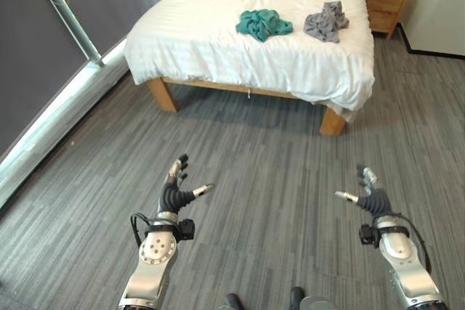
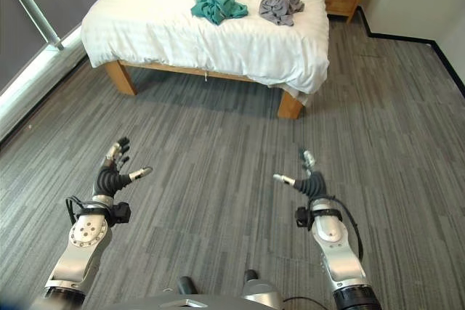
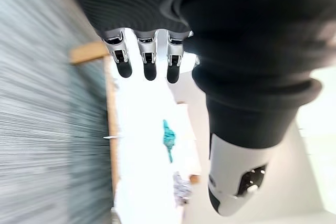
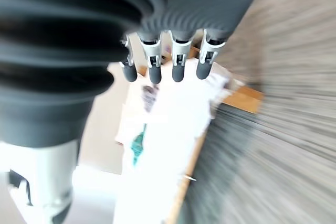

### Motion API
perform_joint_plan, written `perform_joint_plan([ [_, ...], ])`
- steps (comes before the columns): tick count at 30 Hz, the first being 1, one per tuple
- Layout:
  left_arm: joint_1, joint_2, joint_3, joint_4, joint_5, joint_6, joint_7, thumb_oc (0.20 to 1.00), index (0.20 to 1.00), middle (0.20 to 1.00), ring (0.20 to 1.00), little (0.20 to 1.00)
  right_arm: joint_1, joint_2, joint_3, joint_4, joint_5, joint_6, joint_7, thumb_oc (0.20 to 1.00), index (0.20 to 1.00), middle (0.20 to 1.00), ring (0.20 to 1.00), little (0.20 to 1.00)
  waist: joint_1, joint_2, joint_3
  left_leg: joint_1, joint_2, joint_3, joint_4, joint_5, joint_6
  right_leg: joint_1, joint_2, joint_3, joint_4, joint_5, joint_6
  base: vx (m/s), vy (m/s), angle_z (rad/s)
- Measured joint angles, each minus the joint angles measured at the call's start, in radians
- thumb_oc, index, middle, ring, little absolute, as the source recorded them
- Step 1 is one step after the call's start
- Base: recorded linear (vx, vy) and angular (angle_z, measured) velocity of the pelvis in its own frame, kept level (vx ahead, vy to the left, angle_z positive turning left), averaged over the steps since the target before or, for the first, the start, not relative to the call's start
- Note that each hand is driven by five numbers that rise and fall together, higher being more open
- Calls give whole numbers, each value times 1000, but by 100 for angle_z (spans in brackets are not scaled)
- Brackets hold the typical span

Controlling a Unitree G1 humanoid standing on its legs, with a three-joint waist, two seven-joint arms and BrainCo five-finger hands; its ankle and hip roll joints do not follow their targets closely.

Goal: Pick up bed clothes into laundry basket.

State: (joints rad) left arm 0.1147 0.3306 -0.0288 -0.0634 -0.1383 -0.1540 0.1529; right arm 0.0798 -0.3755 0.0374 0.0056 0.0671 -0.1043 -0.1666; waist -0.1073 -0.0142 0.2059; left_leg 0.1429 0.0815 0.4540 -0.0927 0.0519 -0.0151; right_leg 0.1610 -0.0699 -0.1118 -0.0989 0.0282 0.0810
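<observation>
Grey carpet stretches to the bed — teal garment and grey garment lie side by side on it, straight ahead, well beyond your left hand and right hand — both spread, empty, about equally distant.

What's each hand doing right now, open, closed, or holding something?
Left hand: open, fingers relaxed, holding nothing, above the floor.
Right hand: open, fingers relaxed, holding nothing, above the floor.
</observation>
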Motion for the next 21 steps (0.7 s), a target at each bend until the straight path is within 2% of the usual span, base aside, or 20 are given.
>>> perform_joint_plan([
  [7, 7, 0, -16, 4, -2, 3, -10, 1000, 1000, 1000, 1000, 1000, 2, 5, 34, 20, -21, -8, 4, 1000, 1000, 1000, 1000, 1000, 0, -20, 14, -20, -2, 2, 0, -3, -2, -40, 2, 12, 33, -1, 3, -27, 35, -4],
  [8, 7, 4, -17, 4, -3, 3, -10, 1000, 1000, 1000, 1000, 1000, -8, 4, 42, 23, -21, -8, 3, 1000, 1000, 1000, 1000, 1000, -2, -16, 25, -28, -1, 2, -1, -3, -3, -85, 2, 16, 96, -16, 23, -27, 80, -22],
  [9, 5, 18, -24, 7, -6, 7, -11, 1000, 1000, 1000, 1000, 1000, -26, 5, 56, 30, -22, -6, 6, 1000, 1000, 1000, 1000, 1000, -6, -10, 50, -40, 6, 3, -1, -1, 4, -163, -1, 17, 228, -43, 62, 121, 39, -35],
  [10, -6, 31, -25, 21, -6, 9, -8, 1000, 1000, 1000, 1000, 1000, -53, 6, 71, 44, -23, -4, 7, 1000, 1000, 1000, 1000, 1000, -13, -13, 87, -40, 5, 18, -1, -10, 15, -264, -19, 13, 406, -65, 100, 130, 37, -33],
  [11, -15, 37, -26, 36, -6, 12, -8, 1000, 1000, 1000, 1000, 1000, -68, 6, 81, 44, -23, -2, 6, 1000, 1000, 1000, 1000, 1000, -14, -16, 104, -38, 4, 31, -6, -15, 18, -339, -51, -13, 526, -93, 152, 373, -65, -29],
  [12, -23, 34, -33, 60, -6, 22, -8, 1000, 1000, 1000, 1000, 1000, -68, 9, 91, 43, -23, 2, 7, 1000, 1000, 1000, 1000, 1000, -21, -27, 105, -44, -22, 36, -6, -22, 15, -395, -114, -71, 512, -113, 137, 363, -80, -13],
  [14, -31, 25, -40, 66, -7, 28, -8, 1000, 1000, 1000, 1000, 1000, -66, 12, 95, 41, -23, 4, 6, 1000, 1000, 1000, 1000, 1000, -22, -24, 105, -67, -27, 27, -6, -26, 13, -431, -151, -98, 417, -106, 122, 385, -101, 21],
  [15, -45, 27, -54, 79, -7, 28, -11, 1000, 1000, 1000, 1000, 1000, -57, 18, 90, 42, -23, 6, 5, 1000, 1000, 1000, 1000, 1000, -39, -29, 101, -86, -30, -3, -1, -33, 2, -440, -159, -116, 281, -85, 121, 292, -86, 50],
  [16, -47, 37, -46, 81, -7, 29, -11, 1000, 1000, 1000, 1000, 1000, -57, 41, 87, 45, -23, 6, 4, 1000, 1000, 1000, 1000, 1000, -46, -71, 98, -103, -62, -9, 58, -45, 19, -440, -197, -107, 211, -89, 138, 547, -183, 57],
  [17, -61, 40, -43, 100, -7, 28, -10, 1000, 1000, 1000, 1000, 1000, -64, 47, 87, 45, -23, 3, 2, 1000, 1000, 1000, 1000, 1000, -54, -103, 107, -138, -59, -32, 181, -130, 26, -430, -230, -97, 203, -26, 152, 364, -119, 34],
  [18, -67, 4, -45, 152, -8, 46, -11, 1000, 1000, 1000, 1000, 1000, -68, 42, 87, 71, -23, 12, 3, 1000, 1000, 1000, 1000, 1000, -54, -66, 102, -136, -32, -31, 197, -153, 7, -417, -221, -100, 220, 9, 130, 499, -177, 26],
  [19, -57, -8, -52, 149, -8, 47, -12, 1000, 1000, 1000, 1000, 1000, -56, 36, 82, 69, -23, 11, 1, 1000, 1000, 1000, 1000, 1000, -58, -43, 92, -136, -17, -33, 185, -153, -1, -420, -205, -103, 241, 12, 120, 313, -166, 22],
  [20, -28, -6, -68, 124, -8, 44, -15, 1000, 1000, 1000, 1000, 1000, -41, 32, 83, 71, -23, 11, 2, 1000, 1000, 1000, 1000, 1000, -70, -30, 82, -82, 1, -40, 117, -140, -33, -368, -166, -129, 230, 5, 107, 213, -143, 18],
  [21, -12, -2, -71, 118, -8, 44, -19, 1000, 1000, 1000, 1000, 1000, -41, 35, 86, 79, -23, 11, 2, 1000, 1000, 1000, 1000, 1000, -70, -22, 82, -57, 29, -35, 117, -126, -67, -351, -140, -139, 238, -3, 82, 198, -169, 15],
])
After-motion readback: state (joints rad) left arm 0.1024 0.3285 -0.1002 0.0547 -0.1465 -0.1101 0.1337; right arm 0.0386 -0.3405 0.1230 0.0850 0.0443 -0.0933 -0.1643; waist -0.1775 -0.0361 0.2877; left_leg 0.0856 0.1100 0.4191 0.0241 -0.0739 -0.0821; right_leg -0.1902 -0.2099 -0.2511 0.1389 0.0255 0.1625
